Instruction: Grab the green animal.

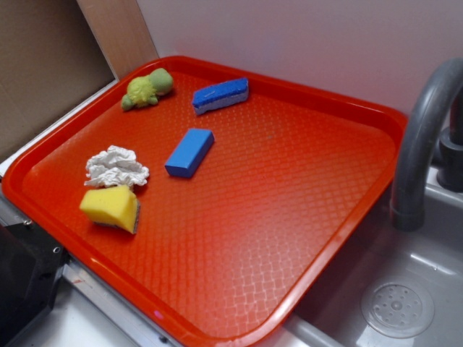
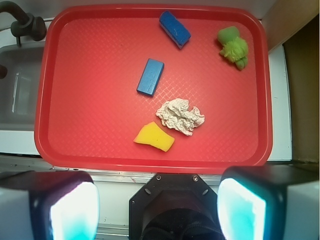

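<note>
The green animal (image 1: 147,89) (image 2: 233,47) lies on the red tray (image 1: 304,217) (image 2: 90,100) in the far corner nearest the wooden panel (image 1: 116,32), with its darker green head toward the tray rim and its yellow-green body free of contact with any other item. Near it, along the same far rim, lies a blue sponge with a white underside (image 1: 221,95) (image 2: 174,28). A blue rectangular block (image 1: 189,152) (image 2: 150,76) lies toward the tray centre, apart from both. A crumpled white paper wad (image 1: 116,167) (image 2: 180,116) lies closer to the near rim, and a yellow wedge-shaped sponge (image 1: 111,207) (image 2: 154,137) lies just beside it; contact between the two cannot be determined. A grey faucet (image 1: 419,137) (image 2: 22,22) stands beside the tray, over a grey sink basin (image 1: 398,307) (image 2: 17,100). The gripper (image 2: 158,207) appears only in the wrist view, positioned off the tray past its near rim, well apart from the green animal. Its fingers (image 2: 242,207) are spread wide and hold nothing.
</note>
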`<move>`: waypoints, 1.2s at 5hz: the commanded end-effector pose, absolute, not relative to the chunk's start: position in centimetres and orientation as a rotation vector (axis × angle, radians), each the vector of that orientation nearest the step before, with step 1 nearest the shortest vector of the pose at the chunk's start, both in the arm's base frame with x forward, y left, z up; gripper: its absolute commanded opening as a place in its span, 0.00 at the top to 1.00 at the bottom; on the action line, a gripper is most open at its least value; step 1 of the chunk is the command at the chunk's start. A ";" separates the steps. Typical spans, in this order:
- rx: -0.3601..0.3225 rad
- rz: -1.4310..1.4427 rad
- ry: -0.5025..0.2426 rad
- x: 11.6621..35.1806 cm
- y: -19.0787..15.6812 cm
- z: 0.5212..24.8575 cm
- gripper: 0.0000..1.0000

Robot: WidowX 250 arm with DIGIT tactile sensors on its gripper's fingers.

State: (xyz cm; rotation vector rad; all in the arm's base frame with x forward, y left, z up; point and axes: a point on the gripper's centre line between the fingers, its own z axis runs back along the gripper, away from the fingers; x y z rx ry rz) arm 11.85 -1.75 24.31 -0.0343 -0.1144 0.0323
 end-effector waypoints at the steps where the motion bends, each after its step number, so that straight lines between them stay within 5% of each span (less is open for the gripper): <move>1: -0.034 0.032 -0.114 11.9 -1.8 24.3 0.00; 3: -0.080 -0.278 -0.221 18.1 0.9 20.8 0.00; 6: 0.082 -0.172 -0.224 26.3 9.0 15.9 0.00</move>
